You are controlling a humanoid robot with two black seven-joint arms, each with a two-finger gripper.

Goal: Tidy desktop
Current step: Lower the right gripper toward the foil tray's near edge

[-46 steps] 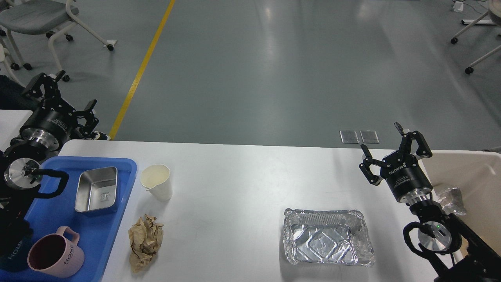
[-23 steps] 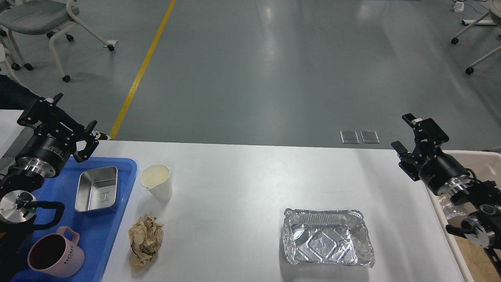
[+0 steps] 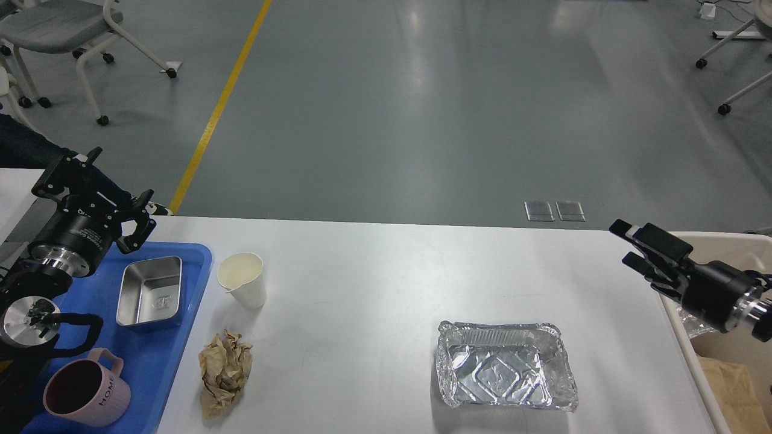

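The white desktop holds a white paper cup, a crumpled brown paper ball and an empty foil tray. My left gripper is open and empty, hovering over the far left corner of the blue tray. My right gripper is open and empty, lying sideways at the table's right edge, above the rim of the beige bin. It points left, well above and right of the foil tray.
The blue tray holds a steel rectangular container and a pink mug. The beige bin holds brown paper and clear plastic wrap. Chairs stand on the grey floor beyond the table.
My right arm has swung right towards the bin, and its gripper has turned from upright to sideways. My left gripper dropped from its higher position and has barely moved since.
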